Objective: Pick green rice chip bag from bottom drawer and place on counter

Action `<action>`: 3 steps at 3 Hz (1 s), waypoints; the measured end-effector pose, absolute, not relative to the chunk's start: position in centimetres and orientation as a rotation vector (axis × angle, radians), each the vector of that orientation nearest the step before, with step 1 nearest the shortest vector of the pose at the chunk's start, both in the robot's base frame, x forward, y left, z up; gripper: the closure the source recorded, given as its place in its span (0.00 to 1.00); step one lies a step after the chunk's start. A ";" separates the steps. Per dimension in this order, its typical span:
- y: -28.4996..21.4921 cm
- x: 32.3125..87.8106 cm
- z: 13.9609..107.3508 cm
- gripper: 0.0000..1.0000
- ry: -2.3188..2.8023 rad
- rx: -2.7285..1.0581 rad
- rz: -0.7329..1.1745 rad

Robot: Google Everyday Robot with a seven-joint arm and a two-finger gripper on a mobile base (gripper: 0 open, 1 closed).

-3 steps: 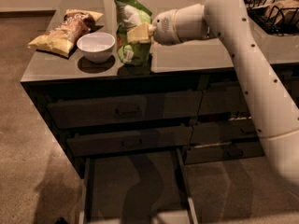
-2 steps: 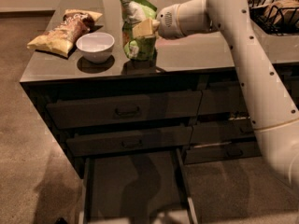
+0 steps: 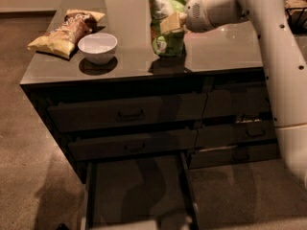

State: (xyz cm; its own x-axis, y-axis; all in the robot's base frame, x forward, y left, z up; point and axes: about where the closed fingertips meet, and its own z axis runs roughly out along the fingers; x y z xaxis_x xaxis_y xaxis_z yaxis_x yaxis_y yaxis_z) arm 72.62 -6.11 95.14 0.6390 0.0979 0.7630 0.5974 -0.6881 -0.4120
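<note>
The green rice chip bag (image 3: 165, 25) stands upright on the counter (image 3: 225, 49), right of the bowl. My gripper (image 3: 171, 22) reaches in from the right and is starting to open on the bag at mid-height. The bag's lower end touches or nearly touches the countertop. The bottom drawer (image 3: 136, 190) is pulled open below the left column and looks empty inside.
A white bowl (image 3: 98, 47) sits on the counter's left part, with yellow-and-brown chip bags (image 3: 64, 31) behind it. A dark basket (image 3: 298, 8) stands at the far right. My white arm (image 3: 283, 66) spans the right side. Upper handled drawers (image 3: 129, 115) are closed.
The gripper with the green bag has moved right and farther onto the counter, away from the bowl. The camera view has not shifted.
</note>
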 end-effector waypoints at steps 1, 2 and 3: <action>-5.7 72.6 94.9 0.61 -0.546 -2.189 -0.961; -5.4 72.7 94.8 0.37 -0.551 -2.187 -0.956; -5.1 72.7 94.6 0.14 -0.554 -2.186 -0.952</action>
State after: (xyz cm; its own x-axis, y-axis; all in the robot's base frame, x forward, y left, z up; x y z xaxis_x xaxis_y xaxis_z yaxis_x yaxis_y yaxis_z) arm 72.71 -5.10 94.63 0.6416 0.1086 0.7593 0.6064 -0.6781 -0.4154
